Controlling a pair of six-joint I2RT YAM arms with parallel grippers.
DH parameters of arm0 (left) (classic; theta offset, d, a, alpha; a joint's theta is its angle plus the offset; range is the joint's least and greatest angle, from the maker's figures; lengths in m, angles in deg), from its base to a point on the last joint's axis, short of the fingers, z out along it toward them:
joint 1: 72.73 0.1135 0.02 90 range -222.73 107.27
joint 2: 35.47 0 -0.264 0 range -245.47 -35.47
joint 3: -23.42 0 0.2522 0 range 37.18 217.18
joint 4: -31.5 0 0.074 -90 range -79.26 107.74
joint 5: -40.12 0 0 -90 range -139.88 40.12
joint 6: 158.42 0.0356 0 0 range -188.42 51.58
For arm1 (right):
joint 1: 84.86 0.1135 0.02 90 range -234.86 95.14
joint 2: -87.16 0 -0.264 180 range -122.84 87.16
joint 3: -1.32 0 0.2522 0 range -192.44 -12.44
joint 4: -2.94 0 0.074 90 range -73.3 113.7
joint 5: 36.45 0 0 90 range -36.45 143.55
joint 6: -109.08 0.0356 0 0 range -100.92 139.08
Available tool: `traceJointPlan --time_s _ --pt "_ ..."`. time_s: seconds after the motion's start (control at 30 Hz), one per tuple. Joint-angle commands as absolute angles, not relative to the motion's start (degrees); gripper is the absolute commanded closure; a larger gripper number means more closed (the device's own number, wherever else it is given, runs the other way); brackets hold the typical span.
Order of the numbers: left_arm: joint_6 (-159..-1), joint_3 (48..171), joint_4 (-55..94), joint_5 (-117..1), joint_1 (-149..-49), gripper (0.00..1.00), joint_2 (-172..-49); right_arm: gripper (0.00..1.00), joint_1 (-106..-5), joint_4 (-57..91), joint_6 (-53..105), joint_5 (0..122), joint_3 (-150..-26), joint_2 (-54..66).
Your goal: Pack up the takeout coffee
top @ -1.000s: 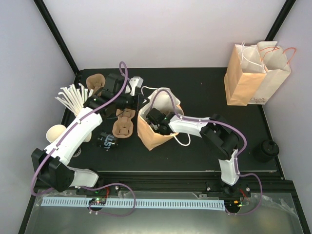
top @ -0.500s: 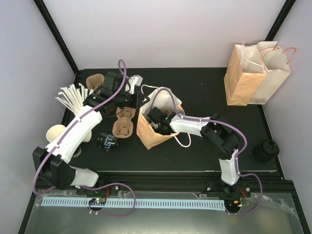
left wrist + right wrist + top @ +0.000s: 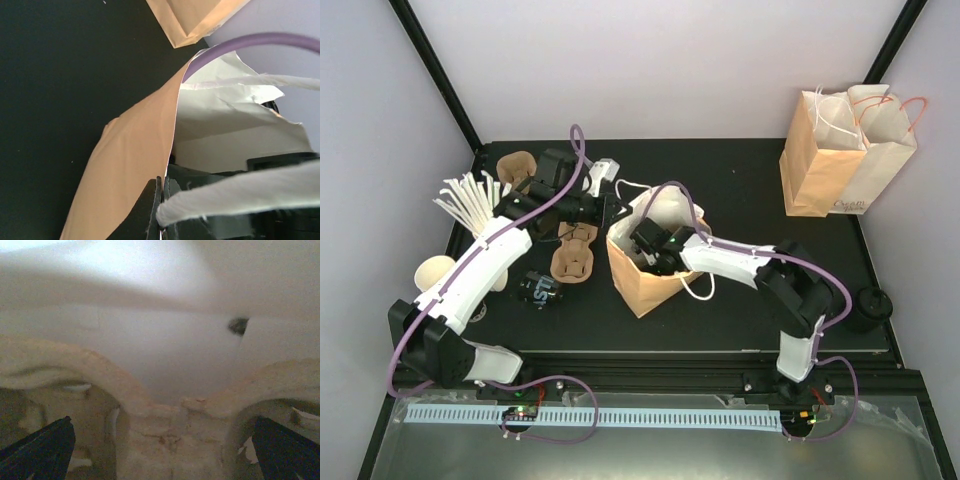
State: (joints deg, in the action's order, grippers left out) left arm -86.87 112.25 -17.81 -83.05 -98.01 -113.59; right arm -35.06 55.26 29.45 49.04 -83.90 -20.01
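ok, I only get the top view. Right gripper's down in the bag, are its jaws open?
Observer: Open. Right wrist view shows the right gripper with both fingers spread wide.
Operator: What's ahead of it?
Observer: A brown pulp cup carrier, inside the paper bag.
Operator: Left arm?
Observer: Left wrist view: left gripper shut on the bag's white rope handle.

Soft even light overhead; right wrist view blurred.
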Motion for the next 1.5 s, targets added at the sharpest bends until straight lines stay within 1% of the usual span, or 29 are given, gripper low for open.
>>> traceJointPlan --time_s 0.0,0.27,0.6,0.8,1.0,1.23,1.47 --pt "-84.45 113.29 -19.8 -81.34 -98.47 0.98 -113.46 0.0 -34.94 61.06 31.47 44.57 -87.61 -14.54" --pt "-82.5 111.57 -20.34 -80.36 -99.12 0.98 -112.27 0.0 -34.94 61.31 34.21 41.63 -89.85 -7.15" --pt "-80.49 112.41 -20.27 -78.22 -100.52 0.98 -110.57 0.0 -34.94 64.38 33.83 40.41 -96.44 2.47" --pt "-79.49 114.16 -20.92 -76.23 -102.17 0.98 -109.29 0.0 -34.99 58.4 33.39 42.45 -92.56 9.55" --pt "-78.81 114.72 -21.21 -75.28 -103.33 0.98 -107.95 0.0 -34.98 54.73 34.23 41.34 -90.57 13.66" --pt "-78.28 114.94 -21.88 -72.83 -103.53 0.98 -106.86 0.0 -35.01 47.1 37.54 38.48 -84.99 21.65" --pt "-74.53 112.81 -18.41 -73.29 -103.71 0.98 -103.56 0.0 -35.06 48.26 38.54 35.8 -83.53 26.91"
